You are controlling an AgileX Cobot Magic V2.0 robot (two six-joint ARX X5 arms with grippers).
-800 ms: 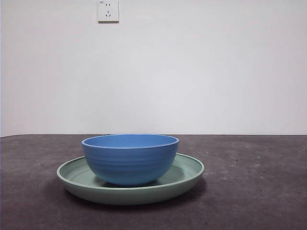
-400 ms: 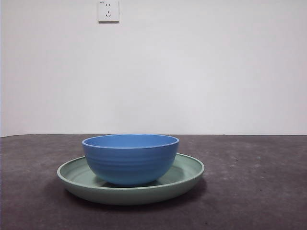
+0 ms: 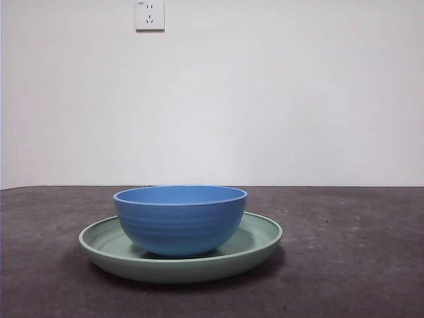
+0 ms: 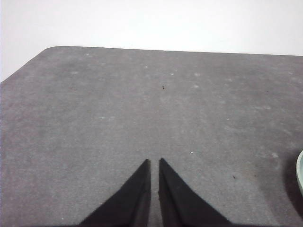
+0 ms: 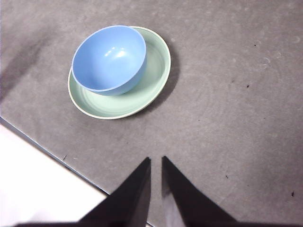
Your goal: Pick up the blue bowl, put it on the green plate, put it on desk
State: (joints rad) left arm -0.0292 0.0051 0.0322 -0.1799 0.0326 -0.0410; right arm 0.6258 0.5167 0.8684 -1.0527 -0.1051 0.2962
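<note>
The blue bowl [image 3: 180, 220] stands upright inside the green plate [image 3: 262, 242], and the plate lies flat on the table [image 3: 351, 265]. The bowl is round and deep, with faint horizontal ridges on its outer wall and a thin, even rim; its inside is smooth and carries small bright highlights in the right wrist view [image 5: 110, 59]. It sits off-centre in the plate, leaving a wider crescent of bare plate on one side. The plate is wide and shallow, pale mint green, with a raised rim and a glossy inner face marked by faint concentric rings [image 5: 154, 71].

The table surface is dark grey-brown, matte and rough, flecked with pale and dark specks. A white wall socket [image 3: 150, 14] is mounted on the plain white wall behind.

My right claw [image 5: 156, 163] hangs above the table, well apart from the dishes, its two black tapered jaws drawn nearly together, with only a slit between the tips, and holding nothing. My left claw [image 4: 154, 164] is likewise narrowed to a slit and empty, over bare table, with only a sliver of the plate's rim [image 4: 300, 171] at the edge of its view.
</note>
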